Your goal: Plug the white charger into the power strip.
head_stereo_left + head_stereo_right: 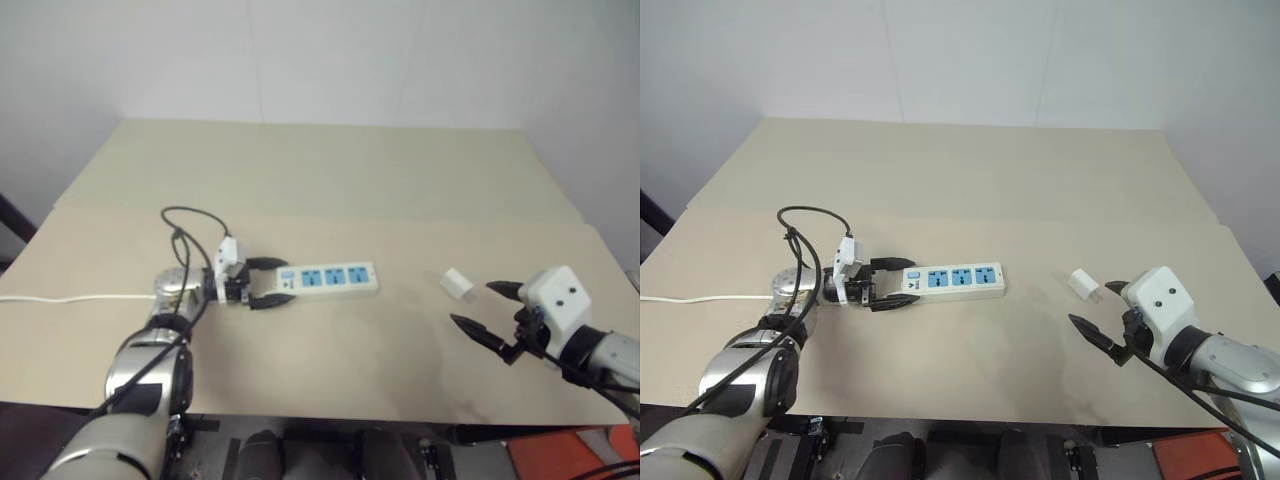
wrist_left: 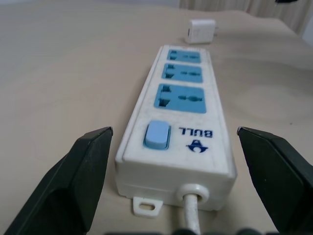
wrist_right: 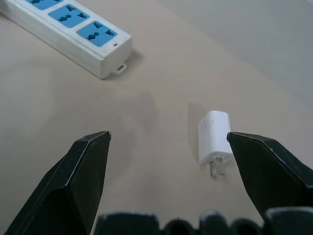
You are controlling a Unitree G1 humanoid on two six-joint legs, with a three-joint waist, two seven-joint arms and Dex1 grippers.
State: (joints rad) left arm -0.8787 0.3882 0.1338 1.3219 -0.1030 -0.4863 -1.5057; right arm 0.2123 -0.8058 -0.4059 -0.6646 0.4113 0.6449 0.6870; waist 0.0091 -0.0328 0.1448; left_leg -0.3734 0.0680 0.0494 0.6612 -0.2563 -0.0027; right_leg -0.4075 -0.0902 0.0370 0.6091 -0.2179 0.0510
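Your right hand (image 1: 488, 307) hangs nearest, low at the right of the beige surface (image 1: 330, 190), black fingers (image 3: 83, 181) spread wide and gripping nothing. Just beyond its fingertips lies the small white cube-like plastic charger (image 1: 457, 284) on its side, metal prongs facing back toward that hand. Your left hand (image 1: 268, 282) is likewise released, its fingers (image 2: 73, 181) straddling the switch end of the long narrow white plastic power strip (image 1: 330, 279) without touching it. That strip lies flat mid-surface, three blue sockets up, its white cord (image 1: 60, 298) trailing off leftward, well apart from the charger.
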